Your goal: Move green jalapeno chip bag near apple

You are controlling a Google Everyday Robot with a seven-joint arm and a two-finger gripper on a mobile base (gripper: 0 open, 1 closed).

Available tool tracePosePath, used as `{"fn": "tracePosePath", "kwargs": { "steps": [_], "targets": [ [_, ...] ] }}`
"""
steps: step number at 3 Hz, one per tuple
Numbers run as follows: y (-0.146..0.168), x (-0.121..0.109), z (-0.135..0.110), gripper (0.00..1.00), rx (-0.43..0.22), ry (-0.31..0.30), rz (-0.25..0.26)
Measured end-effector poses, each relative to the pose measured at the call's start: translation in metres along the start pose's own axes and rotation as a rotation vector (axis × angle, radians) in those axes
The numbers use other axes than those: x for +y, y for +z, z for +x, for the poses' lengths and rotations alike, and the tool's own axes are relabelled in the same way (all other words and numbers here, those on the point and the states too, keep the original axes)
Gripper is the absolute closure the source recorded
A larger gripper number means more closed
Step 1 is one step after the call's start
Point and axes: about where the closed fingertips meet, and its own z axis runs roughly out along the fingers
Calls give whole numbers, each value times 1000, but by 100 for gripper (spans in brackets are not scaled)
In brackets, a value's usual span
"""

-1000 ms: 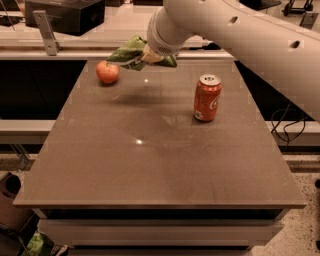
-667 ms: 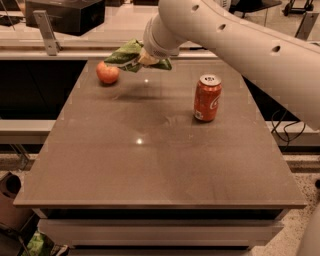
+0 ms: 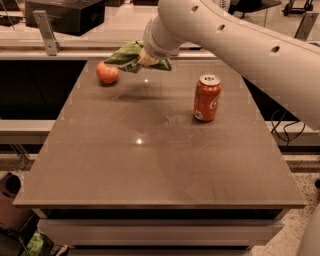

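- The desk (image 3: 150,170) is a flat brown top that fills most of the view. The apple (image 3: 107,73) sits on its far left part, close to the back edge.
- The robot arm (image 3: 240,45) is thick and white. It enters from the right edge, well away from the apple, and slopes across to end just right of the apple and higher than it.
- The black box (image 3: 65,15) stands behind the apple and to its left, on a farther surface beyond the desk.
- The green jalapeno chip bag (image 3: 125,55) is crumpled foil clear of the desk, just above and to the right of the apple. Its left tip shows right over the apple's top, and whether the two touch cannot be told. Its shadow lies on the desk just right of the apple.
- The pincer (image 3: 146,59) is at the arm's end, right of the apple and above its level. It is partly open and opening at the bag's middle part and is largely covered by the wrist and the foil.
- The soda can (image 3: 207,98) is orange-red and stands upright on the desk, well apart from the apple, to its right and nearer the camera.
- The apple is small, round and red-orange, and rests on the desk on its own.
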Motion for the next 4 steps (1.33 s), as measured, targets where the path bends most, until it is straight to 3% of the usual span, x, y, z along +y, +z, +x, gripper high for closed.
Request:
{"fn": "tracePosePath", "kwargs": {
  "steps": [2,3,4],
  "targets": [
    [2,2,-1,13,-1,-2,-4],
    [3,3,-2,0,-1,-3,-6],
    [3,3,-2,0,-1,-3,-6]
  ]
}}
